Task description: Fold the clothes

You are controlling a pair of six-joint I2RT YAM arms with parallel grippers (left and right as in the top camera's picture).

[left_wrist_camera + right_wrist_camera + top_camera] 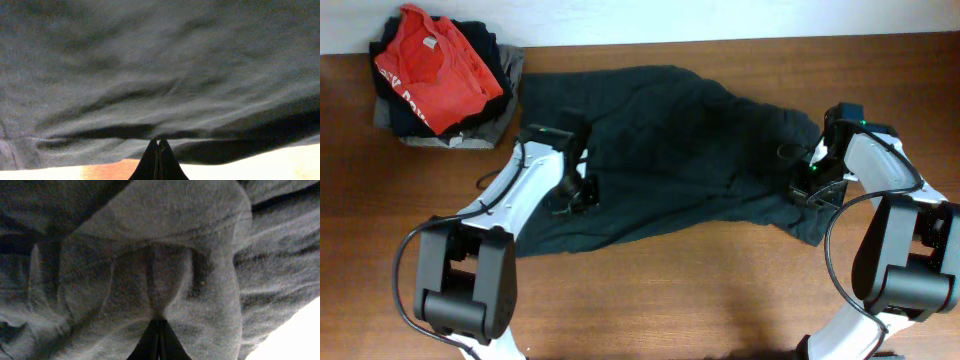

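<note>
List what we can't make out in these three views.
- Left wrist: the garment is blurred. It is unclear whether the shut left hand pinches any cloth.
- Right wrist: the right hand is shut where folds pucker. The view is too close to tell which part of the garment this is.
- Overhead: both hands' fingertips are hidden by their own bodies, black on dark cloth.
- Overhead: the pile is covered by the red T-shirt, so its count is unknown.

The dark garment (670,150) is sprawled across the middle of the overhead frame, from upper left of centre over to the right side. It's charcoal-navy, almost black, plain and soft-looking. It's spread out in one big layer but definitely not smooth, with creases everywhere, a wavy lower edge and a corner trailing toward the lower right. Up close the fabric's bunched into ridges and puckers.
</note>
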